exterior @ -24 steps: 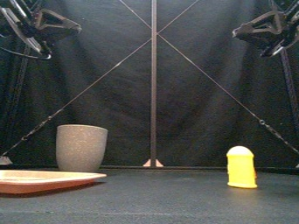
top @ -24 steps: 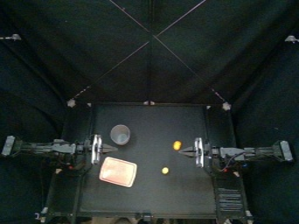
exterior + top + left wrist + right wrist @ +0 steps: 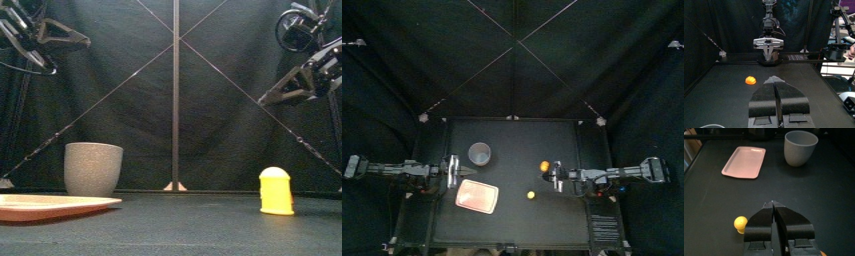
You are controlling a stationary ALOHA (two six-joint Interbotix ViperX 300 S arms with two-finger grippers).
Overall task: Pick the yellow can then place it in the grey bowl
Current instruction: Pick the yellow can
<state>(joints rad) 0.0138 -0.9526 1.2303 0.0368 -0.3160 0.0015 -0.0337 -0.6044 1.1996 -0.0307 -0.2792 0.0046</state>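
The right claw [image 3: 773, 204], closed and empty, hangs with the yellow can [image 3: 741, 222] just beside it. An orange toy [image 3: 545, 165] sits near its other side; grey bowl [image 3: 799, 147] and pink tray [image 3: 744, 162] stand well ahead.

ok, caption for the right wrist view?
Right tool, jaws shut, with the yellow can off to one side; pink tray and grey bowl beyond.

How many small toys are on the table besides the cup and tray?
2. The yellow can stands near the front, right of the pink tray; a small orange toy lies farther back, right of the grey cup. None seems hidden.
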